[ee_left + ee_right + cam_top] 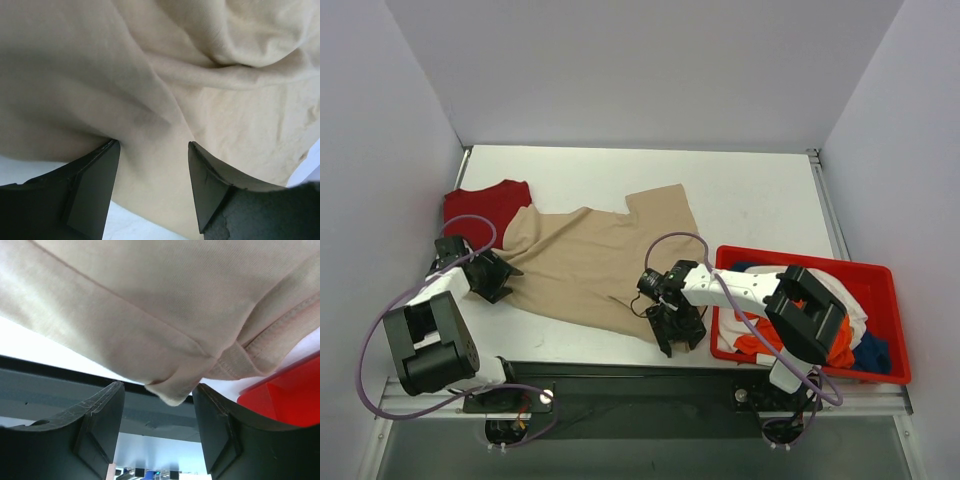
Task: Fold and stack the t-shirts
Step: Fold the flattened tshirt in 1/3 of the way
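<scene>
A large beige t-shirt [600, 265] lies spread and wrinkled on the white table, with a dark red t-shirt [485, 205] partly under its far left corner. My left gripper [505, 275] is at the beige shirt's left edge. In the left wrist view its jaws [152, 145] stand open with the beige cloth [165, 90] lying between and over them. My right gripper [675, 338] is at the shirt's near right corner. In the right wrist view it [157, 387] is open, and a hemmed corner of the beige shirt [170, 390] hangs between the fingertips without being pinched.
A red plastic bin [790, 262] stands at the right front, holding orange [760, 345], white [842, 295] and blue [872, 352] t-shirts; its wall [285, 395] is close beside my right gripper. The table's near edge [620, 368] runs just below my right gripper.
</scene>
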Tool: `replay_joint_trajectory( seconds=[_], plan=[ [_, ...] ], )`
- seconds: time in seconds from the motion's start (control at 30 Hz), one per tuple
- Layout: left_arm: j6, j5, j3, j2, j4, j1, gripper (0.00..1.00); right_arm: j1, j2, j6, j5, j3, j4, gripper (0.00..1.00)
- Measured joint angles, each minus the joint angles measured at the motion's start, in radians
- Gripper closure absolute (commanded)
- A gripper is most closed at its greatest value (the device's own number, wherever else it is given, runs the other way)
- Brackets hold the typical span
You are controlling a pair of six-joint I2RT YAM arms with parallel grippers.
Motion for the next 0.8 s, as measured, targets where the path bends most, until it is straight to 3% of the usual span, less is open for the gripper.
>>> replay_joint_trajectory(
  seconds=[0.3, 0.53, 0.7, 0.8],
  plan=[
    [0.010, 0.024, 0.020, 0.044, 0.058, 0.013, 0.32, 0.000, 0.005, 0.015, 0.040, 0.000, -0.001, 0.56],
    [0.032, 0.026, 0.025, 0.052, 0.070, 0.064, 0.32, 0.000, 0.005, 0.022, 0.050, 0.000, -0.002, 0.73],
    [0.039, 0.026, 0.025, 0.052, 0.074, 0.074, 0.32, 0.000, 0.005, 0.021, 0.050, 0.000, -0.001, 0.74],
    [0.044, 0.026, 0.025, 0.052, 0.074, 0.074, 0.32, 0.000, 0.005, 0.015, 0.049, 0.000, 0.003, 0.84]
  ],
)
